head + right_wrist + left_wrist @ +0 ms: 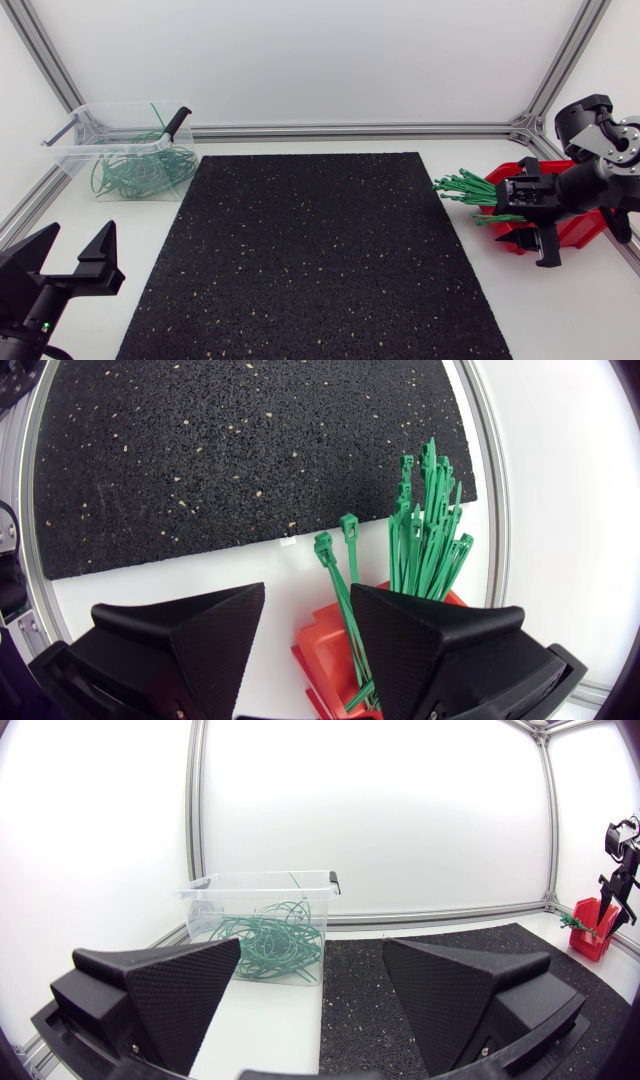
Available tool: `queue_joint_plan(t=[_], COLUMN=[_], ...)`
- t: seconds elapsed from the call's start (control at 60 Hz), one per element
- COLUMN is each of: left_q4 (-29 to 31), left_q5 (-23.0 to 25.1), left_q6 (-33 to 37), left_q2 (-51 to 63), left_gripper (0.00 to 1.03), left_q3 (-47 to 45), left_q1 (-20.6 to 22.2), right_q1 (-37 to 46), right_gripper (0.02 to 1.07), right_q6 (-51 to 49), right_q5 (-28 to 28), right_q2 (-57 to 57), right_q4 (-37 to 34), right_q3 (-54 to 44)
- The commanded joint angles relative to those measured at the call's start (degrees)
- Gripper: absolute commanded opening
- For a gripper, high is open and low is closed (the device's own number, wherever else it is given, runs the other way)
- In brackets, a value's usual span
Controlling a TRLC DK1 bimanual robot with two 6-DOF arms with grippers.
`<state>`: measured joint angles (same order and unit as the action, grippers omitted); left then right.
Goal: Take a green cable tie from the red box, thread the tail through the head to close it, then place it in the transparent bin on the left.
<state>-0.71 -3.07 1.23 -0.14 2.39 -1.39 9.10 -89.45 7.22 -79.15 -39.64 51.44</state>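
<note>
L gripper (pixel 82 236) near table's front-left corner, fingers wide apart, nothing in them, clear bin (pixel 72 135) at back left w/ looped green ties (pixel 140 172) inside, black mat (pixel 310 250) mid-table, straight green ties (pixel 468 188) poking from red box (pixel 585 228) at right, R gripper (pixel 308 596) over box, fingers apart, nothing clamped

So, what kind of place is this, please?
Probably a robot test cell in a laboratory: an aluminium frame with white panels encloses the table, a black speckled mat covers its middle, and the right gripper hangs over a red box of green cable ties.
</note>
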Motion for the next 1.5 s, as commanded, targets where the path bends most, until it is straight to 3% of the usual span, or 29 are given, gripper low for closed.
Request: queue_joint_plan(t=[0.0, 0.333, 0.883, 1.2, 1.483], left_q4=[1.1, 1.1, 1.1, 1.1, 1.1], left_q5=[-0.5, -0.5, -0.5, -0.5, -0.5], left_q6=[-1.1, -1.1, -1.1, -1.1, -1.1], left_q2=[-0.5, -0.5, -0.5, -0.5, -0.5], left_gripper=[0.99, 0.99, 0.99, 0.99, 0.99], left_q3=[-2.3, -2.3, -2.3, -2.3, -2.3], left_q1=[-0.3, 0.0, 0.0, 0.0, 0.0], right_q1=[0.1, -0.4, -1.9, 0.1, 0.7], right_gripper=[0.67, 0.61, 0.62, 0.62, 0.61], right_q6=[-2.0, -2.9, 3.3, 1.0, -0.4], right_q5=[-0.6, -1.4, 1.3, 3.7, 3.6], right_q2=[-1.7, -0.2, -7.2, -4.1, -4.1], right_q4=[-0.5, 0.4, 5.4, -1.1, -1.2], right_q3=[-2.4, -6.8, 5.4, 9.0, 5.8])
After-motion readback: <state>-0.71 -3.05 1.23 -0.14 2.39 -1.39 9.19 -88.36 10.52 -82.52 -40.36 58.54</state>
